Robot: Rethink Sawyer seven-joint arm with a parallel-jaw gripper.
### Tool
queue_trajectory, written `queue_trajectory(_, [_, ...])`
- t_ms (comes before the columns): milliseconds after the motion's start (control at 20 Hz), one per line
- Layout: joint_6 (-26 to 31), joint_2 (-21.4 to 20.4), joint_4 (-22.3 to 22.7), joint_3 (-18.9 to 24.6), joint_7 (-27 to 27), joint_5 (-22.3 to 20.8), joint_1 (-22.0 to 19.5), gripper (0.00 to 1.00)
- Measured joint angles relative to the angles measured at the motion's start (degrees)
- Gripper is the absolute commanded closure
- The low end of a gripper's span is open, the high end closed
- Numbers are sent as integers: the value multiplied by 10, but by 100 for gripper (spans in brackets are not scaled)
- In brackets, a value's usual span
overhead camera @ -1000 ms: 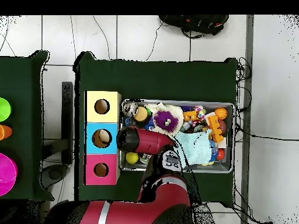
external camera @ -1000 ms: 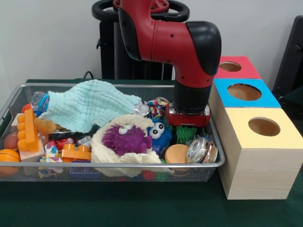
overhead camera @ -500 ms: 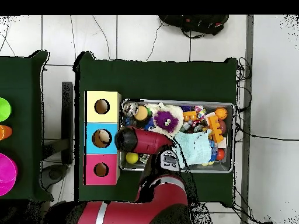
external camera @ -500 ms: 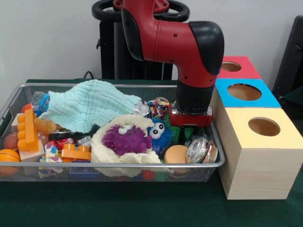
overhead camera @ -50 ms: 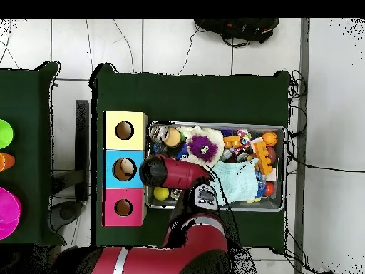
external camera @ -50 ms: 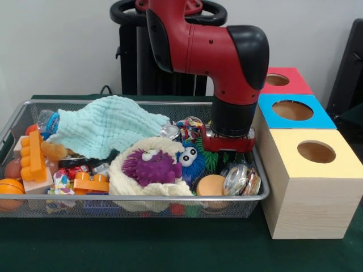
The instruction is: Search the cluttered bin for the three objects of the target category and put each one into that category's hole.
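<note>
Reaching: my arm (external camera @ -50 ms: 227, 62) comes down into the right end of the wire bin (external camera @ -50 ms: 17, 116), just beside the boxes.
Gripper: my gripper (external camera @ -50 ms: 228, 148) sits low among the clutter beside a green spiky toy (external camera @ -50 ms: 205, 161); its tips are hidden, so I cannot tell whether it is spread or closed, or holding anything.
Bin contents, front view: a pale mint cloth (external camera @ -50 ms: 105, 127) is draped over the far left part; a purple fuzzy toy (external camera @ -50 ms: 150, 166) lies in a cream ring near the front rim; a blue googly-eyed ball (external camera @ -50 ms: 191, 158) sits to its right; orange bricks (external camera @ -50 ms: 34, 157) are at the left end; a tan disc (external camera @ -50 ms: 211, 184) and a shiny round tin (external camera @ -50 ms: 237, 179) lie at the near right corner.
Target objects: I cannot tell which items belong to the category.
Holes: a yellow-topped box (external camera @ -50 ms: 315, 153) stands nearest, a blue-topped box (external camera @ -50 ms: 292, 110) is behind it, and a red-topped box (external camera @ -50 ms: 278, 80) is farthest, all touching in a row right of the bin.
Overhead view: a yellow ball (overhead camera @ -50 ms: 162, 193) lies in the bin beside my arm.
</note>
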Motion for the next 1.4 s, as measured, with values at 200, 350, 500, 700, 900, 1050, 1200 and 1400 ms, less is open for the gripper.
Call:
queue_trajectory(200, [-1, 0, 0, -2, 0, 0, 2, 100])
queue_trajectory(350, [-1, 0, 0, -2, 0, 0, 2, 100])
queue_trajectory(500, [-1, 0, 0, -2, 0, 0, 2, 100])
queue_trajectory(700, [4, -1, 0, -2, 0, 1, 2, 100])
queue_trajectory(900, [16, -4, 0, -1, 0, 4, 2, 100])
queue_trajectory(1050, [30, -9, 0, -1, 0, 5, 2, 100])
queue_trajectory(1200, [44, -15, -1, -4, 0, 5, 6, 100])
queue_trajectory(1400, [67, -21, -5, -17, 0, 6, 25, 100])
